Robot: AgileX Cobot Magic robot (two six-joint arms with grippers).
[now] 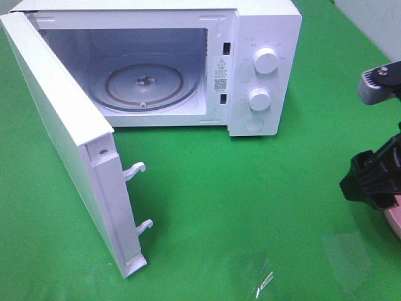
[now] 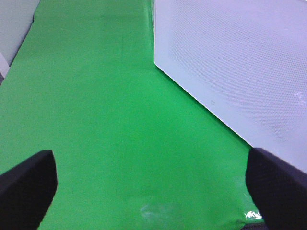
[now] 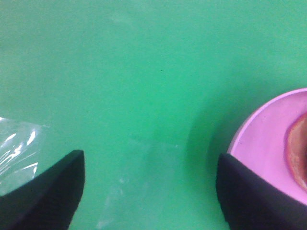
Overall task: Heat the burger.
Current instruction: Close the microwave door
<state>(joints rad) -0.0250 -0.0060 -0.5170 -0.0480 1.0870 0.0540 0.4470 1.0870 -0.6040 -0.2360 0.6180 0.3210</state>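
Beside the right gripper: right gripper [image 3: 148, 191] hangs well above the green cloth [image 3: 144, 86], its two dark fingertips [image 3: 45, 191] spread wide with only bare cloth between them; released, grasping nothing.
Burger: only a brown-orange sliver of the burger [image 3: 300, 158] shows, at the frame edge of the right wrist view, lying on the pink plate [image 3: 268, 143]; it sits outside the gripper's span, just past one fingertip, not between the fingers.
Plate against gripper: the plate's rim runs right beside that fingertip; whether they touch cannot be told. In the high view the plate [image 1: 395, 213] peeks out at the right edge, under the black gripper body [image 1: 373, 179].
Other side of the right gripper: a crinkled clear plastic film [image 3: 17, 148] lies flat on the cloth, near the opposite fingertip.
Left gripper: left gripper [image 2: 151, 191] is released too, fingertips [image 2: 26, 187] far apart over bare cloth, holding nothing; it does not show in the high view.
Ahead of the left gripper: the perforated white panel of the microwave door [image 2: 240, 62] stands just beyond one fingertip.
Farther off: white microwave [image 1: 250, 69] stands well apart from the right gripper, across open cloth, its door [image 1: 69, 144] swung fully open.
Farthest: the glass turntable [image 1: 144, 84] lies inside the cavity, nothing on it; two white knobs [image 1: 265, 61] sit on the control panel.
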